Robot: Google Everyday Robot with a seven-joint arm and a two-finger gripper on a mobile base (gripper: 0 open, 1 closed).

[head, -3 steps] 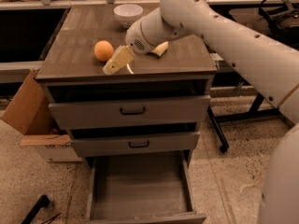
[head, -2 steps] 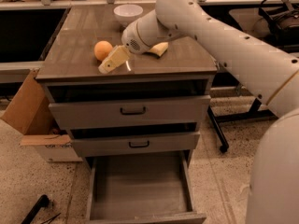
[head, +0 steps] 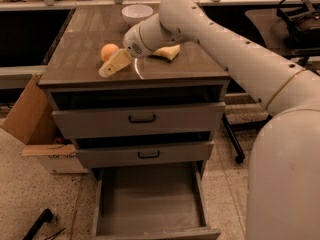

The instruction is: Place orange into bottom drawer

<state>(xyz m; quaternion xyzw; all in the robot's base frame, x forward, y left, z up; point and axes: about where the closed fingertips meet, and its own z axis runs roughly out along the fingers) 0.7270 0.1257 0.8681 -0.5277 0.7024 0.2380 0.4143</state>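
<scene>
Orange [head: 108, 51] on counter [head: 180, 70], front-left, just behind end effector [head: 111, 67]. Its spread: cannot tell. Bottom drawer [head: 150, 201] stands open below. Best to centre squarely on the fruit, close gently, avoid nudging it away.

Fruit: small round orange fruit [head: 109, 51], matt skin.
Hand: my smooth cream plastic hand [head: 106, 71], just beside that fruit.
Desk: grey-brown wood-grain desk top [head: 170, 70], glossy from where I watch.
Drawer: open bottom drawer [head: 150, 201], matt grey floor.
</scene>
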